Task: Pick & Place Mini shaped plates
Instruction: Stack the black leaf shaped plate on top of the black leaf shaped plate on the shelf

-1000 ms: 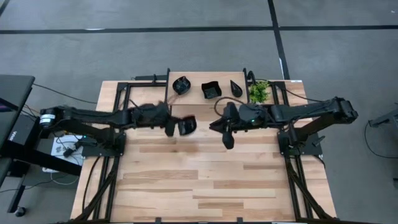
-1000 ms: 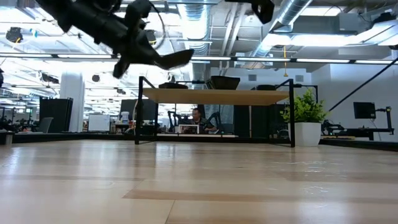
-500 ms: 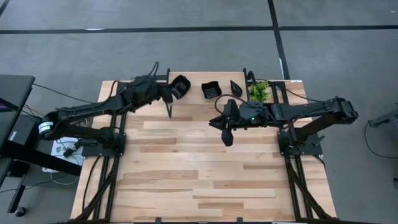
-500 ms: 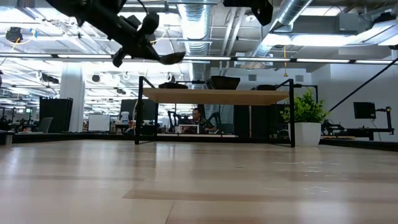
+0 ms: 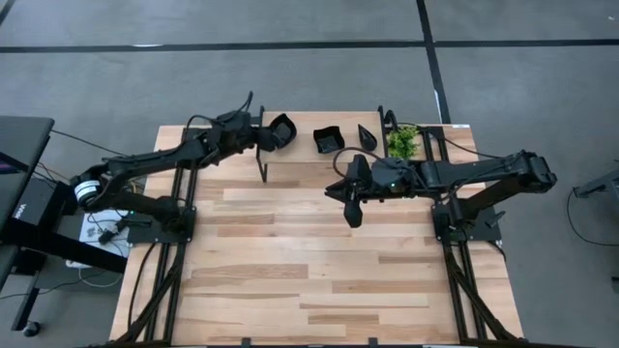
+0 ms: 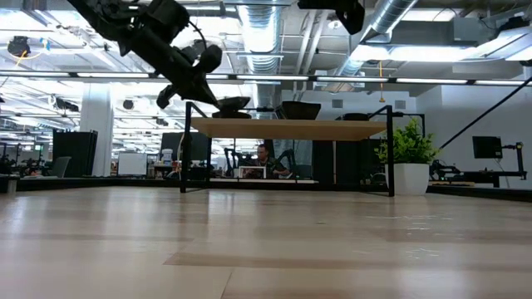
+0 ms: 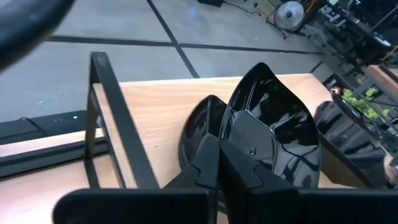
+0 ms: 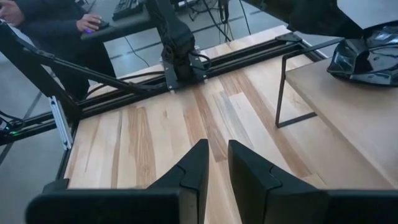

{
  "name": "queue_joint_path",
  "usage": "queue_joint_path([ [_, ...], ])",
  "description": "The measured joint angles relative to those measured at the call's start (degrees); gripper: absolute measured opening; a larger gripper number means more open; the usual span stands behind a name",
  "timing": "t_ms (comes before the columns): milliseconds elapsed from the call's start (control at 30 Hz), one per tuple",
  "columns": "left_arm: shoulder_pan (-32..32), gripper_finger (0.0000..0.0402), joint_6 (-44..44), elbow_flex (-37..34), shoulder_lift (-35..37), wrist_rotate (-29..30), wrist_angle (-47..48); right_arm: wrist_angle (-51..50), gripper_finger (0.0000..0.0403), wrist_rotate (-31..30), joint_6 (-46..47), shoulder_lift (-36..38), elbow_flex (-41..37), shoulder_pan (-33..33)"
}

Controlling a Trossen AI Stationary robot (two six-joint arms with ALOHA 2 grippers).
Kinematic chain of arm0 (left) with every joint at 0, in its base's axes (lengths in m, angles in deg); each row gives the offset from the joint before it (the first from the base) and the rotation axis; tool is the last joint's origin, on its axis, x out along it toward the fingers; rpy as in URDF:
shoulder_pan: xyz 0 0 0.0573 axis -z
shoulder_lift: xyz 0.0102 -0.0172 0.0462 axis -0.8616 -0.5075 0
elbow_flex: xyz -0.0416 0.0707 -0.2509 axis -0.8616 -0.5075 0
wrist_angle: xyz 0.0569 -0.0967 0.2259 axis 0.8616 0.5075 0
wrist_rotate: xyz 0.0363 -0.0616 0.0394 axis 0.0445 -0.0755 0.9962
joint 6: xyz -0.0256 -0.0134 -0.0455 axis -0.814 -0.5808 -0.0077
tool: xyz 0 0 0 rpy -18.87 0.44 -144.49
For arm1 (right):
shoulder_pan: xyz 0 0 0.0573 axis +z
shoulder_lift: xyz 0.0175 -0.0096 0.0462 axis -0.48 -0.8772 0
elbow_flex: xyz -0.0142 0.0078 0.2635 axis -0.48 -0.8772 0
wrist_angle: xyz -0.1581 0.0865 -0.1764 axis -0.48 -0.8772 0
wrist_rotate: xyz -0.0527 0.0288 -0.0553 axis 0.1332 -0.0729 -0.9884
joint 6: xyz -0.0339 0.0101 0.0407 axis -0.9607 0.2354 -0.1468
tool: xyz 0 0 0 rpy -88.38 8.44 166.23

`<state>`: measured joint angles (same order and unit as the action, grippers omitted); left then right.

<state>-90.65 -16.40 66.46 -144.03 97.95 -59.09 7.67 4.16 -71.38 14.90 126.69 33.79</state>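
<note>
A teardrop plate (image 7: 273, 124) is clamped in the left gripper (image 7: 217, 149) over the shelf's (image 5: 300, 159) left end, above another plate (image 7: 199, 130). The right gripper (image 8: 213, 163), slightly parted, is held empty above the table (image 5: 290, 261).

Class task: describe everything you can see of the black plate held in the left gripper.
The plate is a small glossy black dish, leaf-shaped with a pointed tip and raised rim. The left gripper is shut on its edge, holding it tilted above the raised wooden shelf, at its left end. Another black dish lies just behind it; contact between them is unclear.
</note>
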Motion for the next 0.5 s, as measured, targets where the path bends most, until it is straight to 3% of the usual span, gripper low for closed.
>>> queue_joint_path([
  [133,-1.0,0.0005,0.0,0.0,0.1,0.0,-0.1,-0.1,0.0056,-0.2,0.0,0.0,0.0,-0.1],
  [233,-1.7,0.0005,0.0,0.0,0.4,-1.3,-0.2,-2.4,0.0056,-4.3,0.2,0.5,0.0,-0.9],
  [367,-2.1,0.0005,0.0,0.0,0.4,-3.1,-0.1,-23.2,0.0045,-15.1,7.3,2.0,5.2,-5.7],
  [433,-2.1,0.0005,0.0,0.0,0.4,-3.2,-0.1,-34.6,0.0035,-15.9,10.7,2.1,8.9,-10.0],
  [500,-2.1,0.0005,0.0,0.0,0.4,-3.2,-0.1,-41.2,0.0026,-12.0,11.9,2.0,11.3,-15.3],
])
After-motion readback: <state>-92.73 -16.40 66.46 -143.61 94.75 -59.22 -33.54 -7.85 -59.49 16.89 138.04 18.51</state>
